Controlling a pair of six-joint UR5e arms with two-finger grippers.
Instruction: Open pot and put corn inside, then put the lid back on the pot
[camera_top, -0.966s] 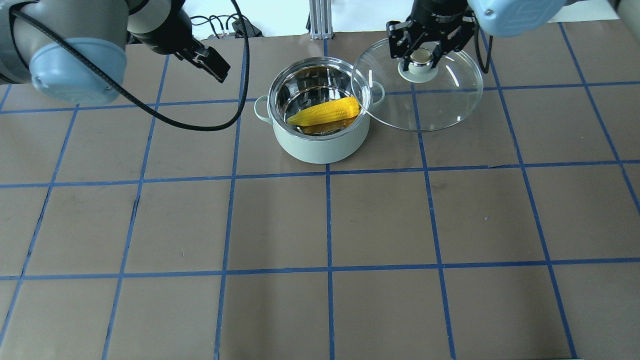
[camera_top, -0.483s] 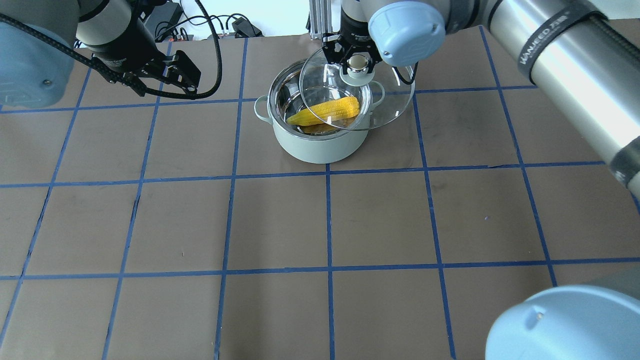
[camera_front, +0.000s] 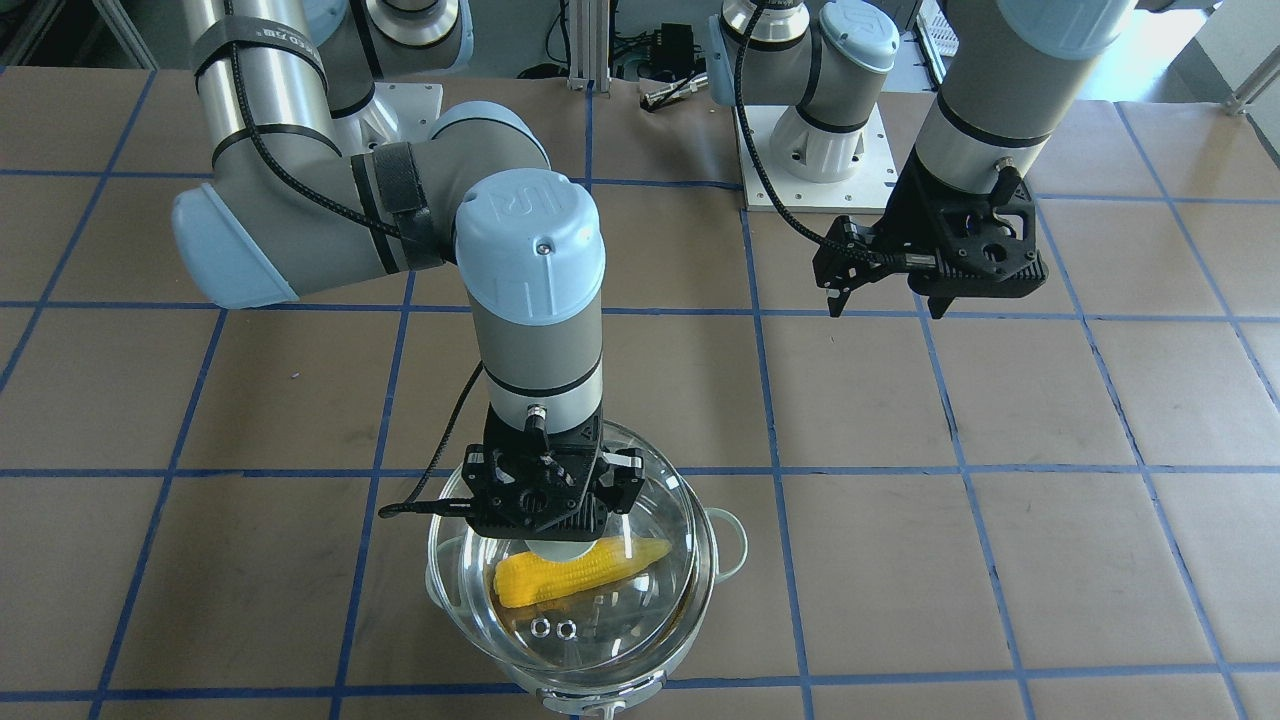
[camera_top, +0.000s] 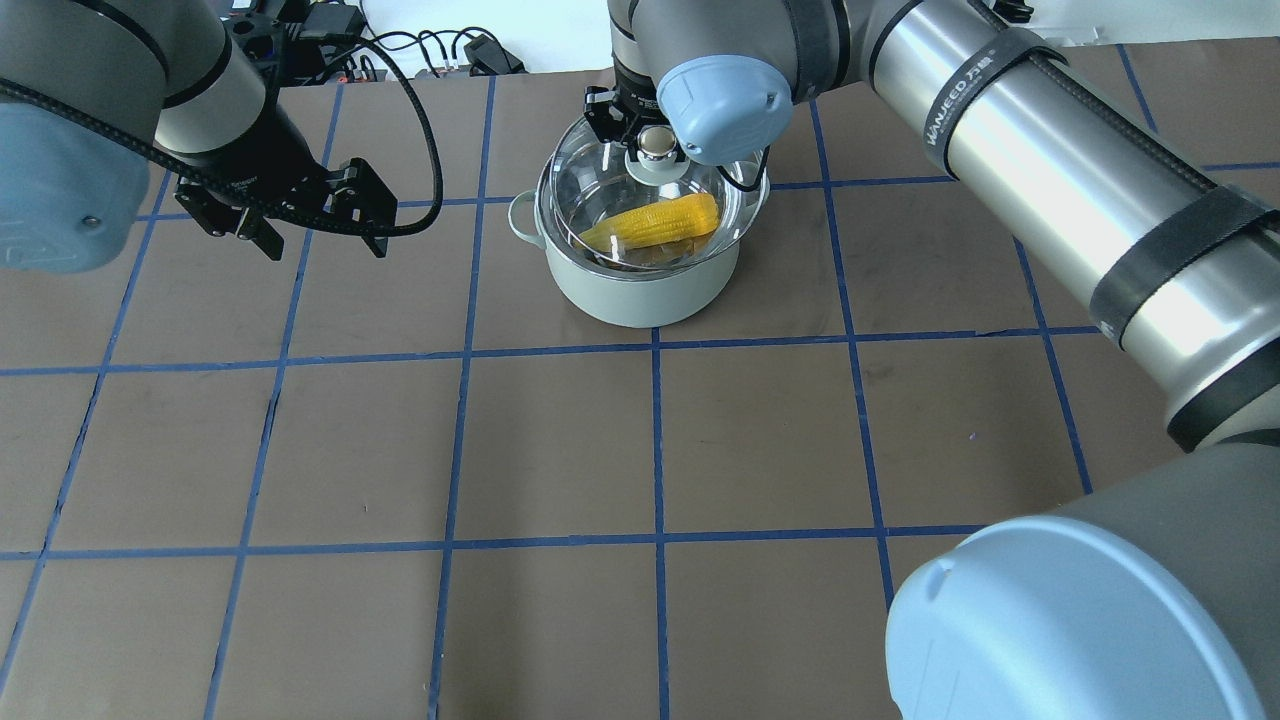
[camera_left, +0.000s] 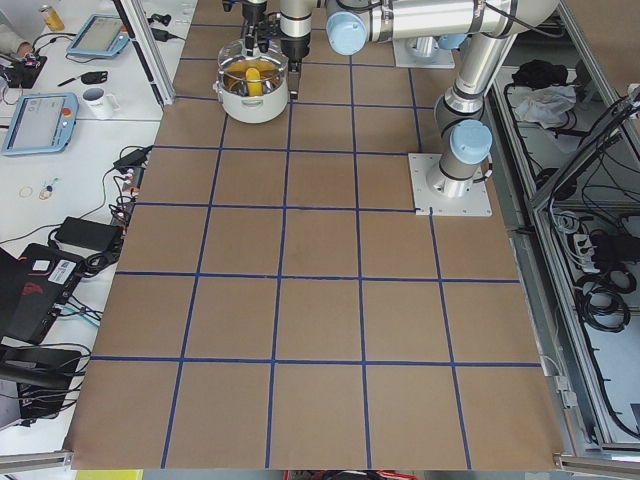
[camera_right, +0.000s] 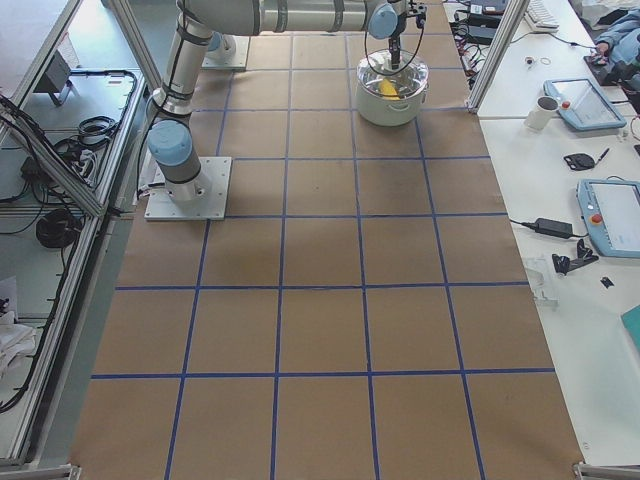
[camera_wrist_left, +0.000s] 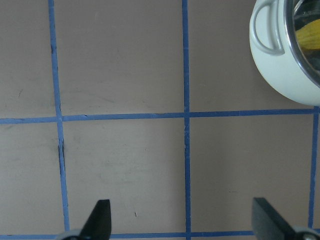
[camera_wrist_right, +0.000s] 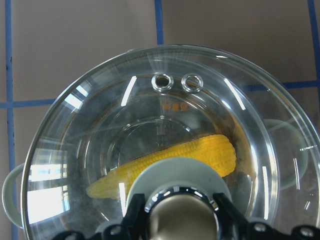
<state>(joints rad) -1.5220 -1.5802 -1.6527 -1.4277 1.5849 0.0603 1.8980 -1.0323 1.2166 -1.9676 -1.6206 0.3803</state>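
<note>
The mint-green pot (camera_top: 640, 295) stands at the table's far middle. The yellow corn (camera_top: 662, 220) lies inside it. My right gripper (camera_top: 655, 145) is shut on the lid's knob (camera_wrist_right: 182, 215). It holds the clear glass lid (camera_top: 590, 185) over the pot's mouth, nearly centred. I cannot tell whether the lid rests on the rim. In the right wrist view the corn (camera_wrist_right: 200, 152) shows through the lid (camera_wrist_right: 200, 110). My left gripper (camera_top: 320, 240) is open and empty, above bare table to the left of the pot (camera_wrist_left: 285, 75).
The table is brown paper with a blue tape grid (camera_top: 655, 345). Cables (camera_top: 440, 45) lie past the table's far edge. My right arm's long forearm (camera_top: 1050, 170) stretches over the right half of the table.
My right gripper has carried the lid leftward, from beside the pot to over its mouth. My left gripper has drawn away from the pot, to the left and nearer.
</note>
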